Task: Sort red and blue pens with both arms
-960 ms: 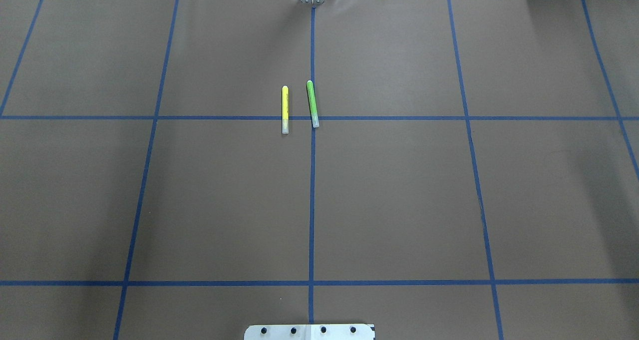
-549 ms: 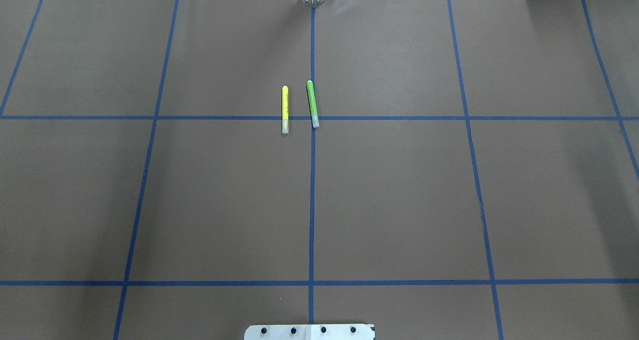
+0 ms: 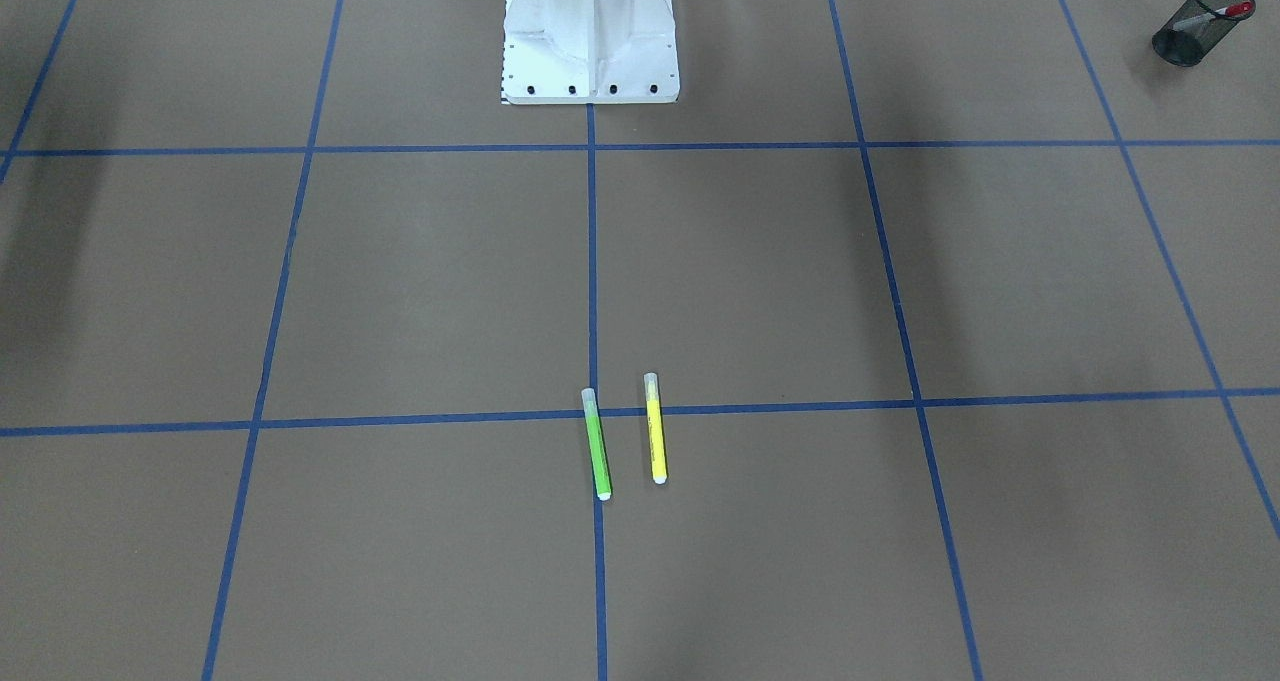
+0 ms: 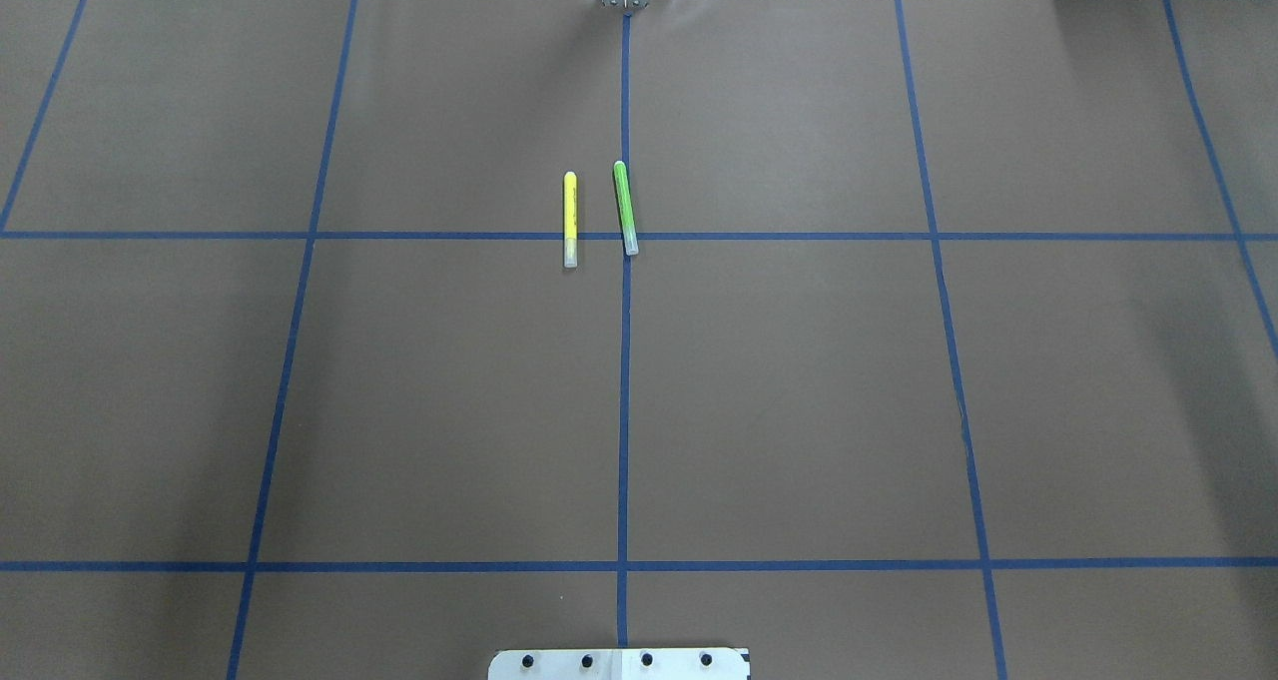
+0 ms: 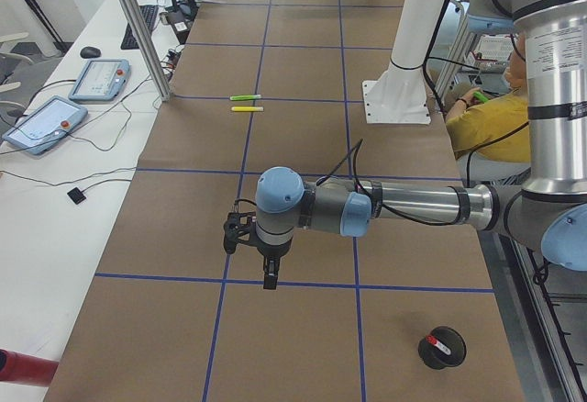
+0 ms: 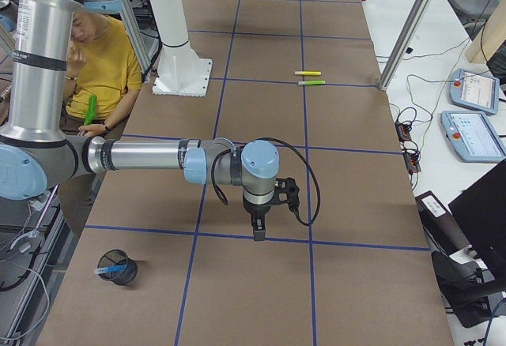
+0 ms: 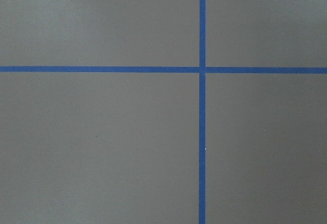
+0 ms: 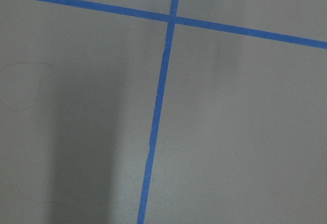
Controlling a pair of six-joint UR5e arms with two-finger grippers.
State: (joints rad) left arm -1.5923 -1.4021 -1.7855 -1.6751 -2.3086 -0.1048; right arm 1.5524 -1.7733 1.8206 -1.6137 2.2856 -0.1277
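The red pen (image 3: 1222, 14) lies slanted in a black mesh cup (image 3: 1185, 41) on my left side; the exterior left view shows this red pen (image 5: 443, 346) in the cup (image 5: 441, 349) from above. In the exterior right view the blue pen (image 6: 110, 269) rests in another mesh cup (image 6: 120, 267). My left gripper (image 5: 269, 280) hangs fingers-down over the brown mat, away from its cup. My right gripper (image 6: 258, 233) hangs likewise over a blue tape line. Both show only in side views, so I cannot tell if they are open or shut. The wrist views hold only mat and tape.
A green marker (image 4: 625, 208) and a yellow marker (image 4: 570, 219) lie side by side at the table's middle. The white pedestal (image 3: 590, 31) stands at the robot's edge. A person in a yellow shirt (image 6: 99, 65) sits behind the robot. Tablets (image 5: 101, 79) and cables lie past the far edge.
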